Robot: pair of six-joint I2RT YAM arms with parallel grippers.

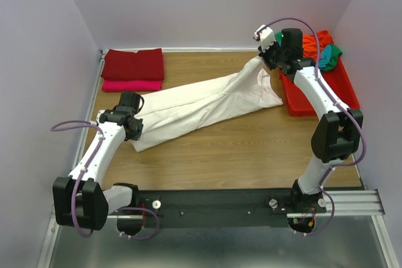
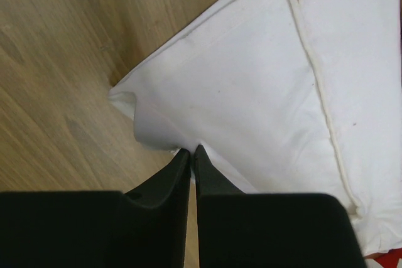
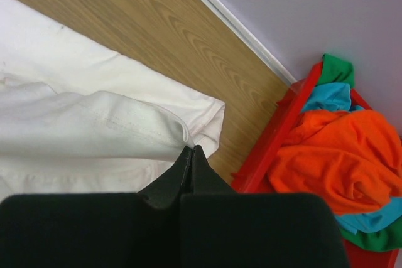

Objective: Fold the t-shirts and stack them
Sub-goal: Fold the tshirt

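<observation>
A large cream-white t-shirt point(image 1: 207, 101) lies stretched in a long diagonal band across the wooden table. My left gripper point(image 1: 134, 131) is shut on its near-left corner point(image 2: 157, 136), the cloth pinched between the black fingertips. At the far right, my right gripper point(image 1: 266, 59) is shut on the shirt's other end point(image 3: 125, 123), which is lifted high off the table. A folded dark red t-shirt point(image 1: 133, 64) rests on a folded bright pink one point(image 1: 132, 85) at the back left. Orange point(image 3: 339, 155), teal point(image 3: 330, 95) and green point(image 3: 339, 69) t-shirts are heaped in the tray.
A red plastic tray point(image 1: 314, 101) stands at the back right beside the wall, just right of my right gripper. A raised white lip point(image 1: 207, 49) borders the table's far edge. Bare wood point(image 1: 239, 149) lies in front of the white shirt.
</observation>
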